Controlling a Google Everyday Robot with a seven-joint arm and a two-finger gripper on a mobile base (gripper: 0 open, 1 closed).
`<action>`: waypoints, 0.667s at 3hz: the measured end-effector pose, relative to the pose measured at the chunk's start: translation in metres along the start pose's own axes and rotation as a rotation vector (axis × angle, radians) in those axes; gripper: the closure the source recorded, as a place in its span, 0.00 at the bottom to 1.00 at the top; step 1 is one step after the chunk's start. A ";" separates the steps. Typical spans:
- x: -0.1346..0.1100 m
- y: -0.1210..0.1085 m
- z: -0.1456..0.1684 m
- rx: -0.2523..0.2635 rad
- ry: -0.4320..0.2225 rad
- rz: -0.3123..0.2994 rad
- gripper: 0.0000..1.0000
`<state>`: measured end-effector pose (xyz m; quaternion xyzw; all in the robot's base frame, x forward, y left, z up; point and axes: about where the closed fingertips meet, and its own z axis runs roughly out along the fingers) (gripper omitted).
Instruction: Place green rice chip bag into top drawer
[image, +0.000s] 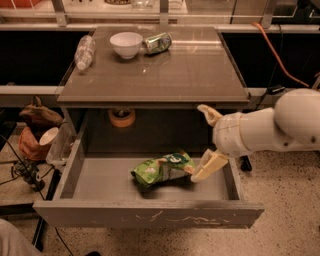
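The green rice chip bag (161, 170) lies flat on the grey floor of the open top drawer (100, 181), right of the middle. My gripper (199, 143) is at the bag's right end, open, with one tan finger (208, 114) raised toward the cabinet top and the other (209, 166) low beside the bag's right edge, touching or nearly touching it. The bag is not held. The drawer's scratched front panel (150, 216) faces the camera.
On the cabinet top (200, 70) stand a white bowl (126, 44), a green can on its side (158, 42) and a plastic bottle lying down (84, 51). A round orange object (121, 117) sits at the back left inside the drawer. Bags and cables (35, 135) crowd the floor at left.
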<state>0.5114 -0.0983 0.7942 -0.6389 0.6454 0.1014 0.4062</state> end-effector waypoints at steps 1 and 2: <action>-0.030 -0.004 -0.108 0.139 0.092 0.011 0.00; -0.046 -0.003 -0.127 0.169 0.126 -0.017 0.00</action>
